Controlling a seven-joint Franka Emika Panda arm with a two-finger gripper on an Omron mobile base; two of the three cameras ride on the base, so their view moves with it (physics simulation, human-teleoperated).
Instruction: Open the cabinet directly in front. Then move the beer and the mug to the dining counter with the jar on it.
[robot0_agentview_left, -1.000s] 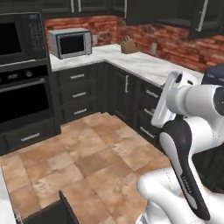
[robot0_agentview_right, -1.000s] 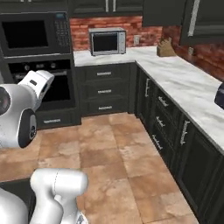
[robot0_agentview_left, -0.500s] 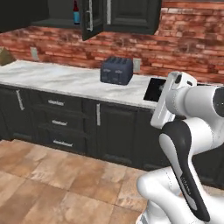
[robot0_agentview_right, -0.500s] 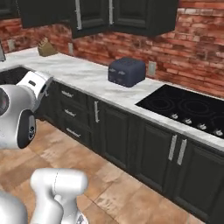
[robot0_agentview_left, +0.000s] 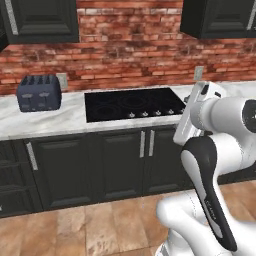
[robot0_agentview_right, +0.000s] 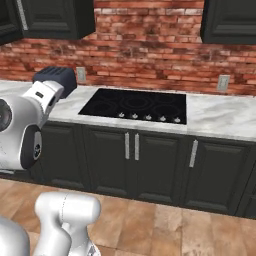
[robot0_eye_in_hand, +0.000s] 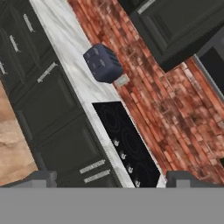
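Note:
My gripper (robot0_eye_in_hand: 113, 179) is open, its two dark fingertips far apart with nothing between them. It hangs in the air, well short of the worktop, and looks at the brick wall. A dark wall cabinet (robot0_agentview_left: 41, 20) with a silver bar handle hangs above the toaster, its door shut; it also shows as the cabinet (robot0_agentview_right: 55, 17) and the cabinet (robot0_eye_in_hand: 175, 26). The beer, the mug, the dining counter and the jar are out of view.
A dark blue toaster (robot0_agentview_left: 39, 92) stands on the marble worktop (robot0_agentview_left: 70, 117) left of a black cooktop (robot0_agentview_left: 132, 103). Dark base cabinets (robot0_agentview_right: 135, 160) with silver handles run below. A second wall cabinet (robot0_agentview_left: 220, 17) hangs at upper right. Tiled floor (robot0_agentview_left: 100, 225) lies before the units.
The whole picture has swept sideways as the base turned: from the microwave corner, along the worktop, to the toaster and cooktop. The arm keeps its pose and the gripper stays open.

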